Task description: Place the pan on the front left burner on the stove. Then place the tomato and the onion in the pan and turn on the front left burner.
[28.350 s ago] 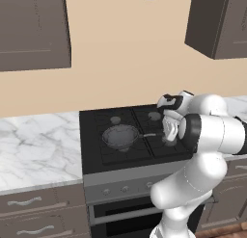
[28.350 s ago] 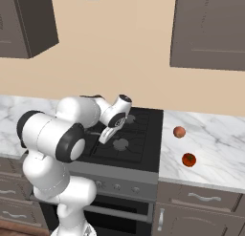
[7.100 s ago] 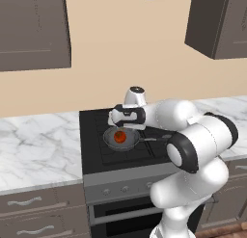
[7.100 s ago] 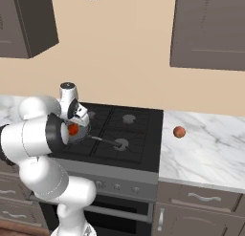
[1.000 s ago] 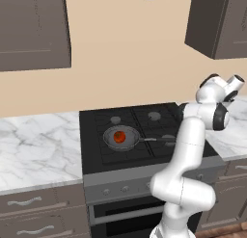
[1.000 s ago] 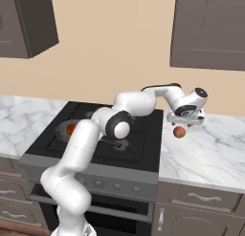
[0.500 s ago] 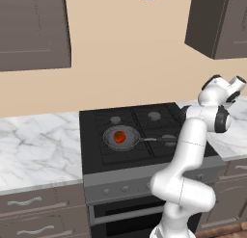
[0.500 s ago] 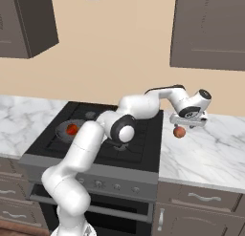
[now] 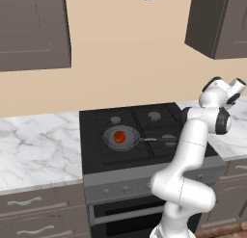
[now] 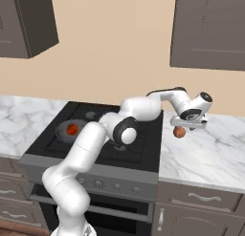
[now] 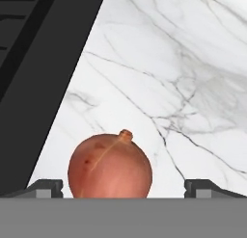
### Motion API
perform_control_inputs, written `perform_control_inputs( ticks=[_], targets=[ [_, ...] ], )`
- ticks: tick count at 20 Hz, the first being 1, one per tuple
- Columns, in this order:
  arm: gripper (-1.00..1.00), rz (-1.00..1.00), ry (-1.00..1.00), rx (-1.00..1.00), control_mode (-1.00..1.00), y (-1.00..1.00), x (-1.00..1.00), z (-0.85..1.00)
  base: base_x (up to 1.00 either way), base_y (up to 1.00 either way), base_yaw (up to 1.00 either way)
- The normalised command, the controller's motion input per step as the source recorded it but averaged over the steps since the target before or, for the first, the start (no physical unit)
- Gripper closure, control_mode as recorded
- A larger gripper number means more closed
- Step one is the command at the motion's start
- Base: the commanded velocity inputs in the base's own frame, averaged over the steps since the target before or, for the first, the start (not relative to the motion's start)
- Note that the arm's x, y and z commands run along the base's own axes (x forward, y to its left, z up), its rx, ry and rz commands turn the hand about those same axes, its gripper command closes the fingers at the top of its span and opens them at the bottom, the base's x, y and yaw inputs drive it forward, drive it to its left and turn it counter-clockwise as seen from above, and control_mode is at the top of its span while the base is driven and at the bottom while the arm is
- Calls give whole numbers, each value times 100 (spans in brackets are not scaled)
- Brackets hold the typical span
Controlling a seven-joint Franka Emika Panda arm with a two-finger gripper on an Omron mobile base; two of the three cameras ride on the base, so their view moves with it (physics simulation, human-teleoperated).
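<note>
Rendered kitchen scene, mid-task. Pan (image 9: pixel 121 138) seated on the front left burner of the stove (image 9: pixel 96 155), handle pointing right, with the tomato (image 9: pixel 119 136) resting inside it. Onion (image 11: pixel 110 168) not yet moved: lying on the marble counter (image 10: pixel 210 149) just right of the stove, stem nub visible on top, pale orange-pink skin with a few darker flecks.

Arm stretched far to its right, gripper (image 10: pixel 187 127) hanging over the onion, touching nothing. Seen from the hand camera, fingertips (image 11: pixel 44 186) spread fully wide, standing apart on either side of the onion with clear gaps on both sides, slightly more on the right. Nothing held.

Step in hand, by judgement: picking up the onion. Best done by centring a little more over the ball, lowering until the fingertips straddle its widest part, then closing gently, since a round smooth shape is likely to roll or squirt out of an off-centre pinch. Worth lifting straight up before swinging back across the grates toward the pan. Burner knob (image 9: pixel 125 189) on the grey front panel untouched as far as can be told.
</note>
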Motion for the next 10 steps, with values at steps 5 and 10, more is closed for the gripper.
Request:
perform_control_inputs(
  ticks=[5, 10],
  targets=[
    [-100, 1, 0, 0, -100, 0, 0, 0, 0, 0, 0],
    [-100, 0, 0, 1, -100, 4, 0, -1, 0, 0, 0]
  ],
)
